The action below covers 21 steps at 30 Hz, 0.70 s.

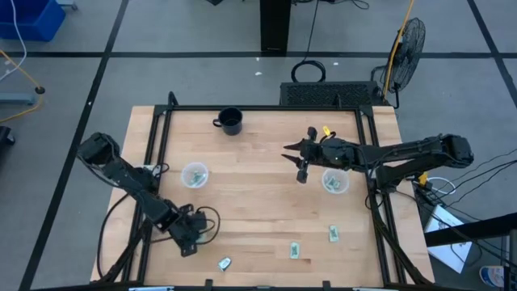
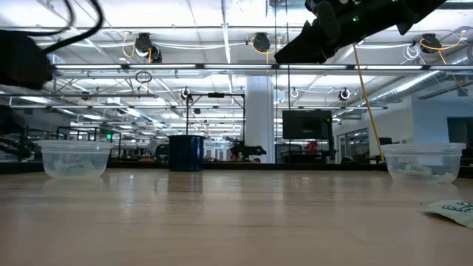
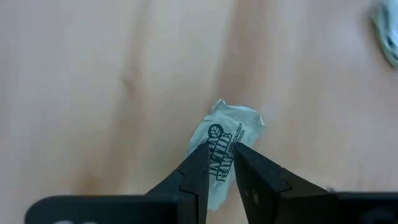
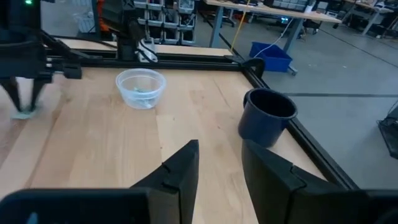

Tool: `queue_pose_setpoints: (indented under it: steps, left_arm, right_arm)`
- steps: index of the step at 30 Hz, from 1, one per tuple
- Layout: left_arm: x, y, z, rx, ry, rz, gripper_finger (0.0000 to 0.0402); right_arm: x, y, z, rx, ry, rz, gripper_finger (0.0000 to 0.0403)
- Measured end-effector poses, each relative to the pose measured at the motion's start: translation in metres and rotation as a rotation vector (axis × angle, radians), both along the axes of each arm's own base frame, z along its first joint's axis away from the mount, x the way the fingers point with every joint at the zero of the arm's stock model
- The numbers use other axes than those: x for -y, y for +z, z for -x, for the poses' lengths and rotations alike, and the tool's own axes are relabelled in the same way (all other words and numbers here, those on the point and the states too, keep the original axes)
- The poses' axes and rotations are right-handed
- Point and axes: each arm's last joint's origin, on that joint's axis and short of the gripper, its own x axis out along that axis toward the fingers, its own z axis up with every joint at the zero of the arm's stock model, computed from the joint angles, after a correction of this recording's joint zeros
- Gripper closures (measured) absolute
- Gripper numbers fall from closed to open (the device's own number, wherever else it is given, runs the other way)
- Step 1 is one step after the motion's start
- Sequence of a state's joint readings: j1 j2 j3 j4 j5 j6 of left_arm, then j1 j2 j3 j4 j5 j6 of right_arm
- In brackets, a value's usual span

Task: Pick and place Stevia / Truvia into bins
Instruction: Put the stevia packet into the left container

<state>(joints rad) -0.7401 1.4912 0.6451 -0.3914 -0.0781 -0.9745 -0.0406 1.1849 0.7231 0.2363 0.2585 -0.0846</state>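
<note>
Your left end effector (image 1: 187,240) sits low at the near left of the worktop (image 1: 258,202). In the left wrist view its fingers (image 3: 199,168) are closed on a crumpled packet (image 3: 225,146), which is just off the wood.

Your right end effector (image 1: 300,164) hangs above the worktop at centre right, just left of the right bin (image 1: 334,181). In the right wrist view its fingers (image 4: 186,162) stand slightly apart with nothing between them. In the low view it (image 2: 310,41) is high above the surface.

Locate the task items as follows:
- Left bin (image 1: 194,175): left of centre. Green-printed content shows inside it in the high view and in the right wrist view (image 4: 141,87).
- Right bin: right of centre, with packets inside. In the low view it (image 2: 423,161) stands at far right with white paper at its bottom.
- Loose packets on the near part of the worktop: one at near centre-left (image 1: 224,263), just right of the left end effector; one at near centre (image 1: 296,250); one at near right (image 1: 333,234).
- In the low view, one packet (image 2: 452,210) lies at the right edge, nearer than the right bin.

The mug (image 1: 230,121) stands at the far edge, left of centre, well apart from both bins.
</note>
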Motion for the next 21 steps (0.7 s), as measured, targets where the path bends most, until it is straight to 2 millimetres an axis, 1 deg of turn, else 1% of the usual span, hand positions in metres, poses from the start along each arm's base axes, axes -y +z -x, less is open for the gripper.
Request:
queue_pose_setpoints:
  steps: [5, 9, 12, 15, 21]
  left_arm:
    - [-0.017, 0.004, -0.017, 0.065, -0.026, -0.102, 0.0318]
    - [-0.024, 0.018, -0.036, 0.129, -0.079, -0.122, 0.0318]
    - [-0.03, 0.026, -0.043, 0.11, -0.11, -0.131, 0.0319]
    - [-0.035, 0.028, -0.044, 0.075, -0.081, -0.13, 0.032]
    - [-0.044, 0.023, -0.031, -0.085, -0.004, -0.171, 0.0317]
  right_arm:
    - [0.0, -0.007, -0.005, -0.024, -0.006, -0.02, 0.0289]
    - [0.0, -0.016, -0.009, -0.067, -0.005, -0.021, 0.0289]
    - [0.0, -0.021, -0.011, -0.086, -0.005, -0.023, 0.0289]
    - [-0.002, -0.023, -0.012, -0.097, 0.004, -0.023, 0.0289]
    - [-0.009, -0.025, -0.012, -0.12, 0.03, -0.022, 0.0289]
